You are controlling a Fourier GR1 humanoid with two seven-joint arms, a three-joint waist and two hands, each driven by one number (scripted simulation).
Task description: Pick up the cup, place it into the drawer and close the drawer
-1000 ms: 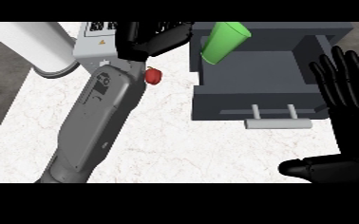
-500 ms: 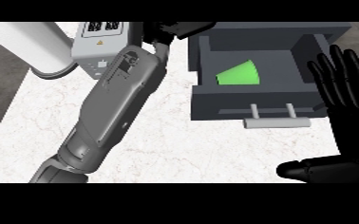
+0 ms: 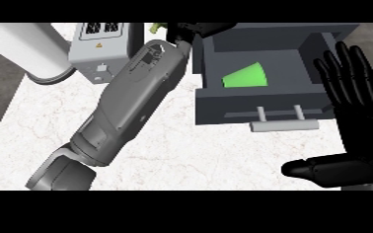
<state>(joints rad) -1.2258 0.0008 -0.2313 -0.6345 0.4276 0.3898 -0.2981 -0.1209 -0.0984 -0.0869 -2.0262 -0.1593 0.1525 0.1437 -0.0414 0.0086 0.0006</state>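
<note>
Cup [image 3: 245,76] is lying on its side inside the open drawer [image 3: 255,106], green against the dark grey floor of it, just left of the right hand [image 3: 353,123] and just below-right of the left hand [image 3: 198,29]. Nothing is touching it.

Right hand sits at the right edge, fingers straight, spread a bit and pointing up, thumb sticking out to the left low down. It's just beside the drawer's right wall, and the handle [image 3: 284,125] is down-left of its fingers.

Left hand is right up at the top by the drawer's back left corner. Only a bit of black shows, so I can't tell how its fingers are set. Its forearm [image 3: 124,108] runs diagonally down-left across the counter [image 3: 197,153], which is white marble with faint veining.

Left of that hand there's a grey box [image 3: 98,54] with a label on it, further left a white cylinder [image 3: 33,49], and past the counter's left edge a strip of dark floor [image 3: 9,84].
</note>
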